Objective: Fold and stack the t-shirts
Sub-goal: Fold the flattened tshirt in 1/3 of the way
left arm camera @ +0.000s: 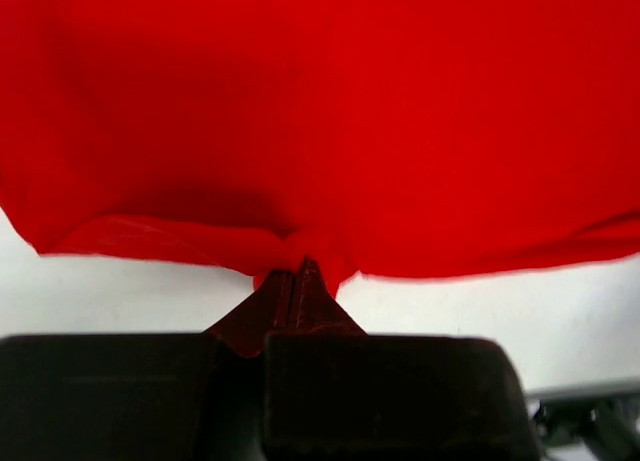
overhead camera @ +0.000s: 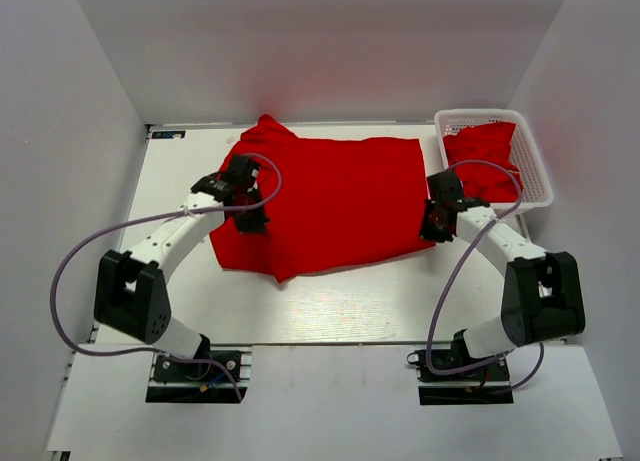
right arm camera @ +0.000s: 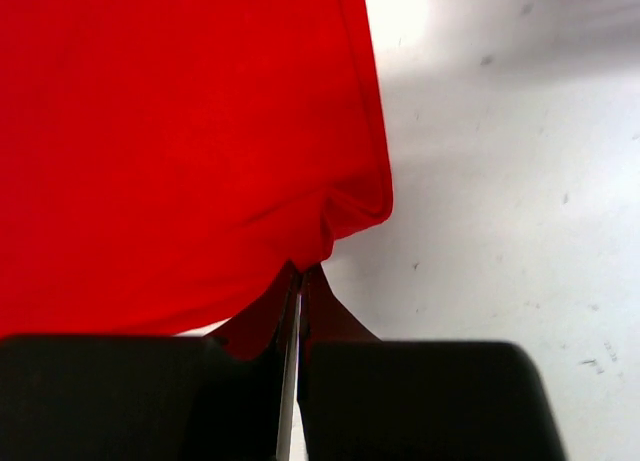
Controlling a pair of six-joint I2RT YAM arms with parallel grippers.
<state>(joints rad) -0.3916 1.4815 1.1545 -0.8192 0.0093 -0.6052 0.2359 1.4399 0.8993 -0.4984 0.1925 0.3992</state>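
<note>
A bright red t-shirt (overhead camera: 330,201) lies spread across the middle of the white table. My left gripper (overhead camera: 250,217) is shut on its lower edge; in the left wrist view the pinched cloth (left arm camera: 300,131) bunches at my fingertips (left arm camera: 300,271). My right gripper (overhead camera: 432,227) is shut on the shirt's right lower corner; in the right wrist view the cloth (right arm camera: 180,131) gathers at the closed fingertips (right arm camera: 300,273). More red shirts (overhead camera: 484,157) lie crumpled in the basket.
A white plastic lattice basket (overhead camera: 538,173) stands at the back right of the table (overhead camera: 340,306). White walls close in the left, right and back sides.
</note>
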